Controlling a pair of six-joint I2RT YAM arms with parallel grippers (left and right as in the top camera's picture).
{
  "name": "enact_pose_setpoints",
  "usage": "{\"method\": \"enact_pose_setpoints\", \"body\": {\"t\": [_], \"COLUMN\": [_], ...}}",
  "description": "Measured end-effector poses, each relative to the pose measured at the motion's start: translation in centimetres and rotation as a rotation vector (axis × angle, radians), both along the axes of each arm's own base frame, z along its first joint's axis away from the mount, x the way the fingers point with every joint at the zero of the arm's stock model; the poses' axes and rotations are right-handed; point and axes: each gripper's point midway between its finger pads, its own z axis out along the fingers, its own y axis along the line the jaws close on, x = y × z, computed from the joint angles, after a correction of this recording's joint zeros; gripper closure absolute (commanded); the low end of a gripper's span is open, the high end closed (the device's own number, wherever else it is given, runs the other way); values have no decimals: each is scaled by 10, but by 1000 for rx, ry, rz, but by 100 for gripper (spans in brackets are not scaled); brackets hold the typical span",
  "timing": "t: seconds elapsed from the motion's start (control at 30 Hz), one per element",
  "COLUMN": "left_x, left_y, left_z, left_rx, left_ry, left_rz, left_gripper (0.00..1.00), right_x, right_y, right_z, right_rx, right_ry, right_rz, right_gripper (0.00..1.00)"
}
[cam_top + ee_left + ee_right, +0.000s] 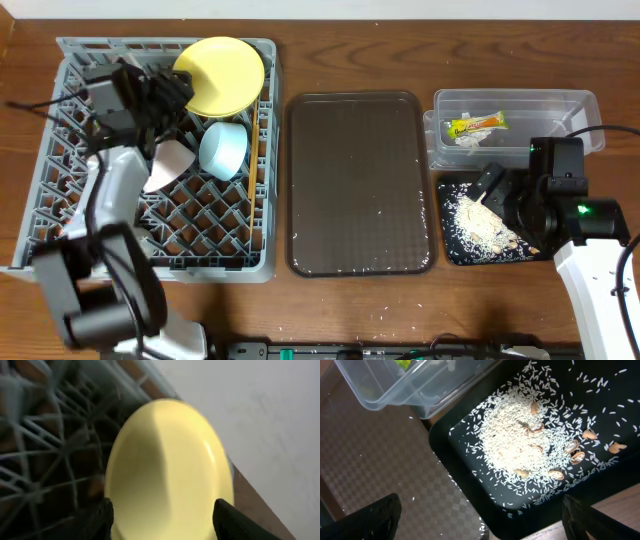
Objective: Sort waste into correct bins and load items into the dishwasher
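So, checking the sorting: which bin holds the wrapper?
The clear tub, with the wrapper inside; the black tray holds rice and no wrapper.

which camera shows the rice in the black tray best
Right wrist: the rice covers the middle of the frame, grains and tan bits distinct in the black tray. Overhead shows a small pale patch. Left wrist shows none of it.

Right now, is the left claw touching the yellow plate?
Cannot tell. In the left wrist view the plate sits between the left claw's fingers, but blur hides any gap or contact.
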Motion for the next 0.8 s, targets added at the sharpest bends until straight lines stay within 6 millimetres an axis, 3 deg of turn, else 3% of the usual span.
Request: {"method": "enact_pose_setpoints", "body": {"t": [0.1,0.43,0.63,0.73,0.8], "left_x": [7,7,-10,-23,-30], "left_y": [-3,-2,-8,-7,-1], "left_z": [-21,-30,-36,-28,-10], "left_rx": [-37,-35,-61,-53,-16], "left_ry": [20,39,119,153,141], "left_rz": [-13,-12,-16,4,43], "left_gripper": [40,47,50,49,47], "right_x": [0,0,0,0,0], "right_y": [0,0,0,0,0], "right_z": [0,0,0,0,0], "right_rx": [0,0,0,0,0], "right_ry": [0,0,0,1,1], "right_rz": [0,0,0,0,0], "right_gripper": [1,1,1,1,1]}}
